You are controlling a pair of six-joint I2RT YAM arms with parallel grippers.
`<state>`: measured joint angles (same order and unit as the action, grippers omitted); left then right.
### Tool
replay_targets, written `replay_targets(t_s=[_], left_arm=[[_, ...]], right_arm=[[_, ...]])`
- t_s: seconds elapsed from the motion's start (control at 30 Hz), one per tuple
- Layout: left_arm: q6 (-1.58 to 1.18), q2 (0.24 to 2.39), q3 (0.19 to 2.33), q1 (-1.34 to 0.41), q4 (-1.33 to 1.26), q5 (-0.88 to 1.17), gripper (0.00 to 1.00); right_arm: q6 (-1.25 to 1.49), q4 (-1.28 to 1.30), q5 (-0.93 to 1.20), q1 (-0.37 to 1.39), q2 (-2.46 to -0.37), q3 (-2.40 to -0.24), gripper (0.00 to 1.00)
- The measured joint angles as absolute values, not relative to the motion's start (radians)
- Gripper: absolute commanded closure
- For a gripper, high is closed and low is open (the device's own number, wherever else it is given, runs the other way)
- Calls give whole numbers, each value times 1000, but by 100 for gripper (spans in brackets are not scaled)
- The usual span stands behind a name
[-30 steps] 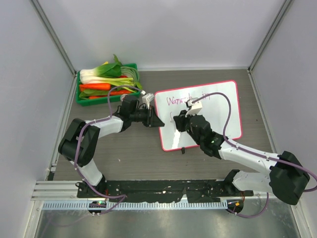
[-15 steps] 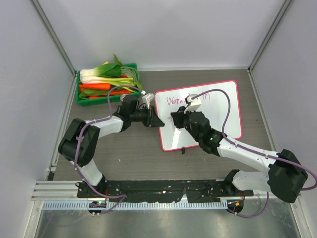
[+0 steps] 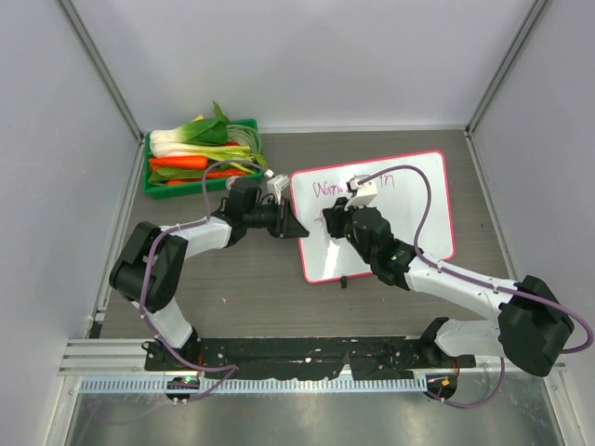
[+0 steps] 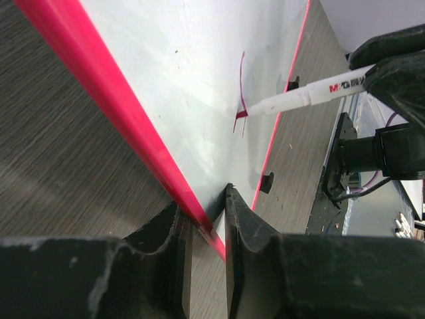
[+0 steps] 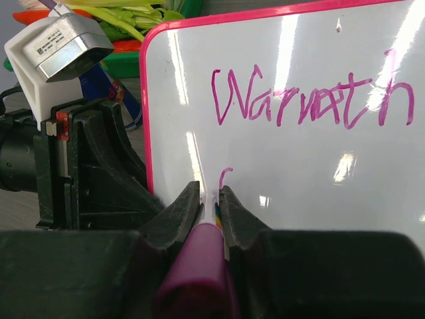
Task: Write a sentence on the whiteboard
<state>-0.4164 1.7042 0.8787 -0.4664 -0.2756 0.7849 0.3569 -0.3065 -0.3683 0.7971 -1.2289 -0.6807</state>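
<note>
The whiteboard (image 3: 409,228) stands propped up on the counter (image 3: 232,288), and both tools meet at its left part. The left tool (image 4: 207,212) is closed narrow on the pink-red frame of the board's left edge, with one finger on each side of the rim. The right tool (image 5: 210,199) is closed on a marker (image 4: 312,93) with a white barrel and a magenta cap end. The marker points away from this tool, and its tip touches the white surface. Of the sentence (image 5: 312,100), the word "Warmth" stands in pink-magenta above the right tool's fingertips, near the top edge of the board. A short curved stroke of a second line is just in front of these fingertips, where the marker's tip is. Behind the left tool and to its left, well apart from the board, a green crate (image 3: 156,186) holds leafy greens and carrots (image 3: 200,149).
</note>
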Motion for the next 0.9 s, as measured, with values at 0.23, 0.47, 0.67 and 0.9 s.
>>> replay_targets(t_s=[0.23, 0.47, 0.67, 0.9], left_arm=[[-416, 1704, 879, -466, -276, 785, 100], [-416, 1704, 879, -466, -276, 786, 100], [-415, 1704, 879, -467, -276, 786, 100], [-415, 1704, 879, -467, -276, 786, 100]], right_arm=[[348, -305, -393, 768, -1211, -681, 99], [340, -289, -399, 754, -1193, -681, 99], [334, -277, -398, 752, -1156, -681, 99], [334, -281, -398, 752, -1152, -681, 98]])
